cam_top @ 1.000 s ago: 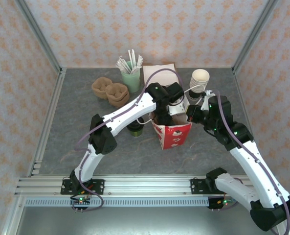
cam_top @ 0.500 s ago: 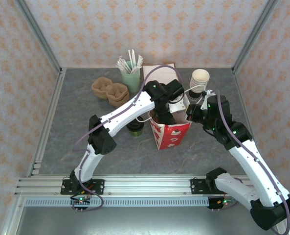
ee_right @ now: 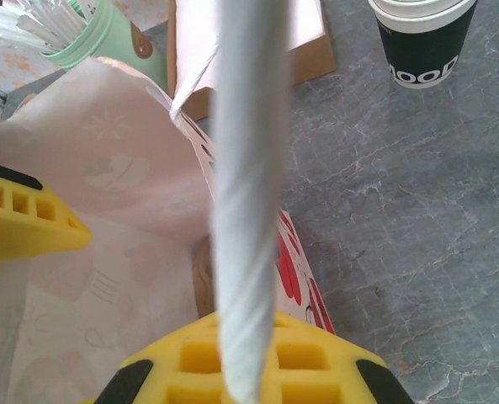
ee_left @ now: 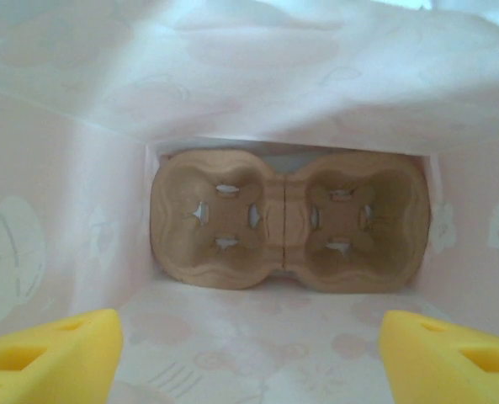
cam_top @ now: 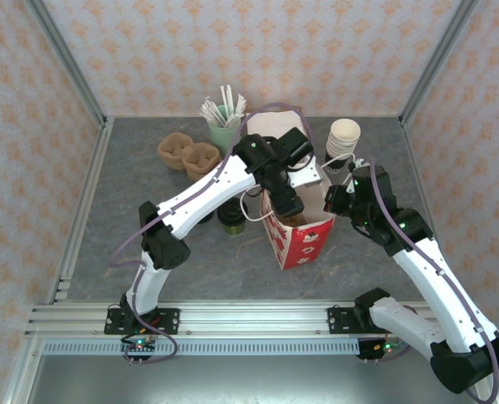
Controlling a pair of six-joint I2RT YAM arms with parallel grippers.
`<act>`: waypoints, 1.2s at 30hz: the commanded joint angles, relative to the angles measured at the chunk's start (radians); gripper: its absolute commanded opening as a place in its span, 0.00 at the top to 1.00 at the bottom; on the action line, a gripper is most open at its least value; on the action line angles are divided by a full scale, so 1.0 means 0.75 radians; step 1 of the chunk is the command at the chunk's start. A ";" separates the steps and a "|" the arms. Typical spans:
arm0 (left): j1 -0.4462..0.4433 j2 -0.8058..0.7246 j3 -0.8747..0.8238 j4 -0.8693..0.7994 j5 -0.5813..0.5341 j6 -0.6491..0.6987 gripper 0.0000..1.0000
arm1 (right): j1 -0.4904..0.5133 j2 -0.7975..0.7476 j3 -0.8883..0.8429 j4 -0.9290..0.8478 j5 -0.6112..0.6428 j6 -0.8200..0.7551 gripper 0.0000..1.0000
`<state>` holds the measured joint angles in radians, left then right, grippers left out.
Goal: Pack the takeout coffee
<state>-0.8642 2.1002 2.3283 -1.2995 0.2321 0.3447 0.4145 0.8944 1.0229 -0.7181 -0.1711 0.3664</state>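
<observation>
1. The bag (cam_top: 306,240) has shifted in the last second. Its base has slid right and toward the arms, and it now leans instead of standing square.
2. The left gripper (cam_top: 289,204) is still in the bag's mouth, jaws wide and holding nothing. Its wrist view looks down at a carrier (ee_left: 287,219) lying flat on the bag's floor, both sockets empty.
3. The right gripper (cam_top: 333,200) stays clamped on the bag's twisted paper handle (ee_right: 249,168), holding that side up.
4. The coffee (cam_top: 230,220) has not moved. It stands on the table (cam_top: 131,219) just left of the bag, partly under the left arm, and nothing touches it.
5. As I read it, the bag is open with the carrier seated, but the packing itself is not yet done. The left gripper has to come out and fetch the coffee.
</observation>
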 commanded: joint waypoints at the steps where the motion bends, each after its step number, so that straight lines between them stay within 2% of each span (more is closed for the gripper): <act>1: 0.002 -0.045 0.075 0.075 0.029 -0.056 0.19 | 0.000 -0.016 0.013 0.002 0.030 0.011 1.00; 8: 0.003 -0.059 0.323 0.135 0.026 -0.232 0.18 | 0.000 -0.028 -0.015 0.062 0.062 0.112 1.00; 13: 0.007 -0.147 0.294 0.225 -0.004 -0.338 0.18 | 0.000 -0.022 -0.026 0.117 0.046 0.151 1.00; 17: 0.023 -0.244 0.225 0.278 -0.094 -0.443 0.19 | 0.001 -0.003 -0.020 0.141 0.045 0.168 1.00; 23: 0.062 -0.499 -0.054 0.399 -0.273 -0.585 0.19 | 0.000 0.038 -0.024 0.163 0.036 0.195 0.95; 28: 0.080 -0.724 -0.406 0.509 -0.434 -0.677 0.19 | 0.000 0.059 -0.014 0.152 0.038 0.213 0.80; 34: 0.107 -0.874 -0.689 0.426 -0.676 -0.830 0.19 | 0.001 0.062 0.026 0.096 0.054 0.194 0.67; 36: 0.105 -0.978 -0.876 0.514 -0.718 -0.847 0.19 | -0.001 0.052 0.031 0.084 0.063 0.173 0.62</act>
<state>-0.7952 1.4384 1.7851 -0.9466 -0.1753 -0.2157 0.4137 0.9417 1.0122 -0.6312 -0.1520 0.5114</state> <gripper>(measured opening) 0.809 0.362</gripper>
